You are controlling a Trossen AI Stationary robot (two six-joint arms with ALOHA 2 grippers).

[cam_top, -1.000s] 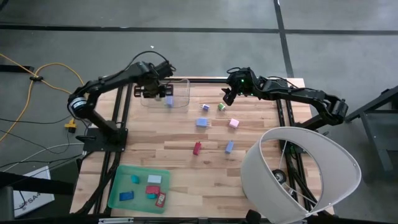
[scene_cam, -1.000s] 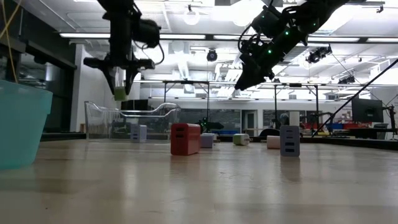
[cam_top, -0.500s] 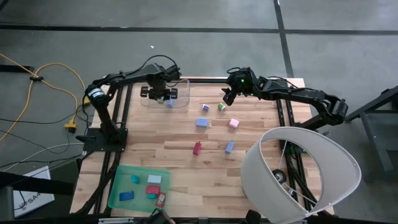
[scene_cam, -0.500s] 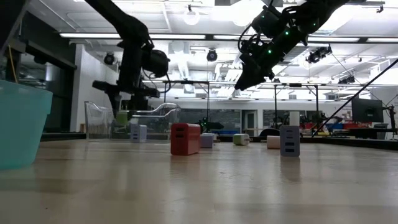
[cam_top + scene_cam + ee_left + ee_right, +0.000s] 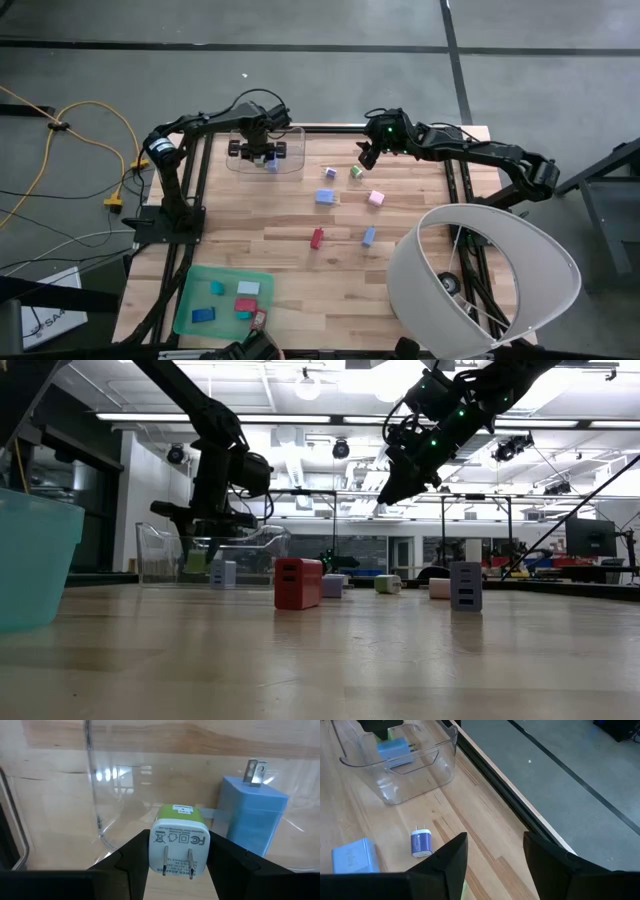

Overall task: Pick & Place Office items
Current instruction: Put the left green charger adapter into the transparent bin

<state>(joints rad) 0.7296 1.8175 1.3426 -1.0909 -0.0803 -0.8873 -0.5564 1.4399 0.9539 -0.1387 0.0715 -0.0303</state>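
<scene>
My left gripper (image 5: 257, 150) reaches down into the clear plastic bin (image 5: 291, 160) at the table's far left and is shut on a green and white plug block (image 5: 177, 840). A blue plug block (image 5: 252, 815) stands on the bin floor beside it. My right gripper (image 5: 364, 158) hovers open above the far edge and holds nothing; its own wrist view (image 5: 495, 850) shows a free gap. Loose on the wood lie a small blue-white plug (image 5: 329, 172), a green piece (image 5: 356, 172), a light blue block (image 5: 324, 197), a pink one (image 5: 376, 198), a red one (image 5: 317, 238) and a blue one (image 5: 368, 236). My left gripper pinches the green and white plug block between its two fingers (image 5: 131, 857), one on each side face (image 5: 152, 837). The fingers come from above, pointing down, and the block's prongs point back up toward the wrist. The block hangs low inside the bin (image 5: 197, 560); whether it touches the floor I cannot tell.
A flat green tray (image 5: 190, 300) at the near left corner carries several small pieces. A large white drum-like shade (image 5: 480, 280) overhangs the near right corner. Bare wood lies between the tray and the loose blocks.
My left gripper, still shut on the green block, has moved a little toward the table's right and gone down from above the bin's rim into the bin. The green block now sits low beside the blue one.
</scene>
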